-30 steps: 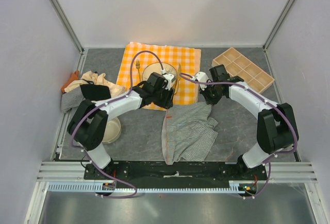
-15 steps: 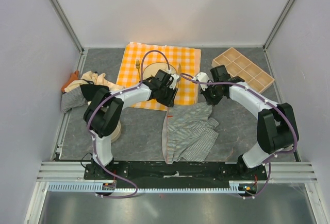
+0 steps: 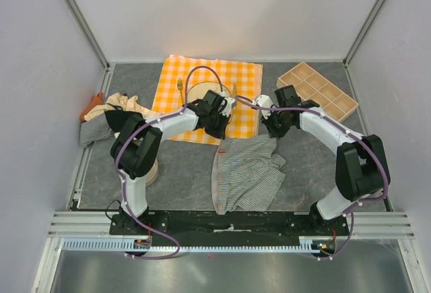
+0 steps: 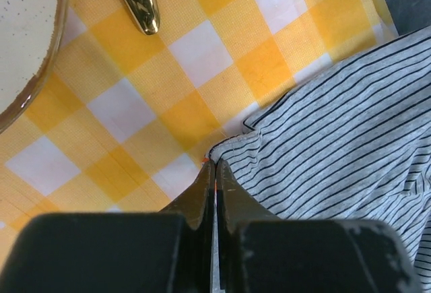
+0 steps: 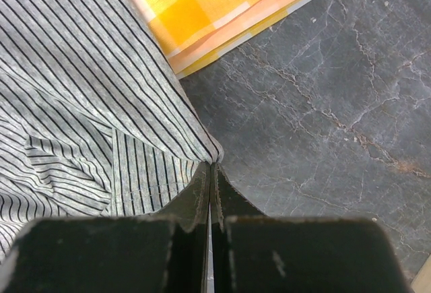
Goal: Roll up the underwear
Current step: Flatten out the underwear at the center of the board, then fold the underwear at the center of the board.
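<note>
Left jaws and right jaws each clenched on a far corner of the striped underwear (image 3: 246, 168)

Striped underwear (image 4: 350, 138): soft matt knit cloth. Checked tablecloth (image 4: 202, 57): woven cloth, matt. Utensil handle (image 4: 138, 0): glossy gold metal. Counter (image 5: 323, 104): dark veined stone look, matt. Tray (image 3: 318, 91): pale wood.

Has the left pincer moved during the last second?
Yes. The left pincer, shut on the striped underwear, moved slightly down, towards the counter.
</note>
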Tool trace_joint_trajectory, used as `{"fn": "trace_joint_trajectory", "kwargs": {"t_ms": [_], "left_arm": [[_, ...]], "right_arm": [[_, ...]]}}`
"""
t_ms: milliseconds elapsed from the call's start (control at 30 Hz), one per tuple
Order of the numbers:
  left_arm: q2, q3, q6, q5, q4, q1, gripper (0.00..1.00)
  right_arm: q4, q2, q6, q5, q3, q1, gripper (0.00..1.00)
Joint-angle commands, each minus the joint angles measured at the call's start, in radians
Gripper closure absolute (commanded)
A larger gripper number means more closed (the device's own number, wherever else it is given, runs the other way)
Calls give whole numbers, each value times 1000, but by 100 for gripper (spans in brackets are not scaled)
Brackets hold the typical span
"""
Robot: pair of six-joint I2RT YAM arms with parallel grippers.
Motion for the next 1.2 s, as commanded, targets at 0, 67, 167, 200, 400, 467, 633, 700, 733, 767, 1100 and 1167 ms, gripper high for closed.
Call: {"fn": "trace_joint_trajectory", "kwargs": {"t_ms": [0, 67, 167, 200, 400, 467, 633, 700, 733, 767, 1100, 1167], "left_arm": [[-101, -8, -47, 4, 13, 17, 98], [-158, -54, -89, 1, 56, 29, 98], [-251, -134, -168, -1, 139, 64, 98], [-275, -159, -186, 4, 172, 78, 98], [-364, -251, -237, -27, 262, 120, 98], [-367, -245, -234, -33, 263, 141, 98], [-335, -184, -216, -26, 239, 184, 98], [-329, -171, -212, -24, 230, 196, 98], [-327, -171, -211, -22, 229, 199, 98], [-332, -173, -211, -22, 231, 199, 98], [-431, -249, -231, 11, 187, 199, 98], [-453, -300, -252, 39, 177, 198, 98]], "right_arm": [[-10, -10, -19, -54, 6, -8, 100], [-9, -16, -25, -64, 12, -10, 100], [-10, -13, -38, -80, 42, -10, 100], [-13, -10, -48, -88, 52, -11, 100], [-49, 73, -65, -146, 182, -10, 100], [-70, 109, -65, -154, 251, -10, 100], [-95, 151, -57, -151, 397, -8, 100], [-104, 165, -55, -162, 420, -10, 100], [-115, 166, -55, -179, 432, -8, 100], [-118, 163, -57, -186, 429, -10, 100], [-118, 18, -115, -284, 261, -10, 100], [-145, -31, -138, -317, 201, -8, 100]]}}
